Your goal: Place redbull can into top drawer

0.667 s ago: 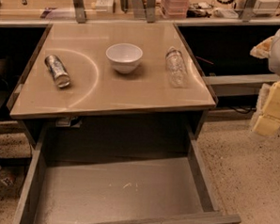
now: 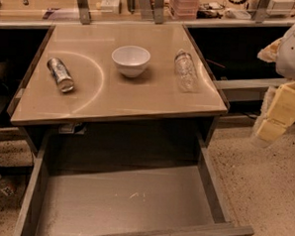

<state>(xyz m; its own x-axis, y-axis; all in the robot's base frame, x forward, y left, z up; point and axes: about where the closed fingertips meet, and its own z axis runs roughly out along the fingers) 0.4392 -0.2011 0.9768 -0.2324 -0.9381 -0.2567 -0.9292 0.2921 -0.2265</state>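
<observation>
- Three things sit on my tabletop [image 2: 138, 102]: the redbull can [image 2: 60, 74] on its side at the left, a white bowl [image 2: 130, 60] in the middle, and a clear bottle [image 2: 185, 70] lying at the right.
- The top drawer [image 2: 123, 198] stands pulled open below.
- The gripper [image 2: 279, 114] hangs beyond the table's right edge, well apart from the can. It is open and empty.

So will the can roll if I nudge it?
Likely yes: the can lies on its side on the smooth table, so a sideways push should roll it. Its shiny metal skin may be slippery and probably dents under a hard squeeze. The gripper is off the table's right side, far from it.
</observation>
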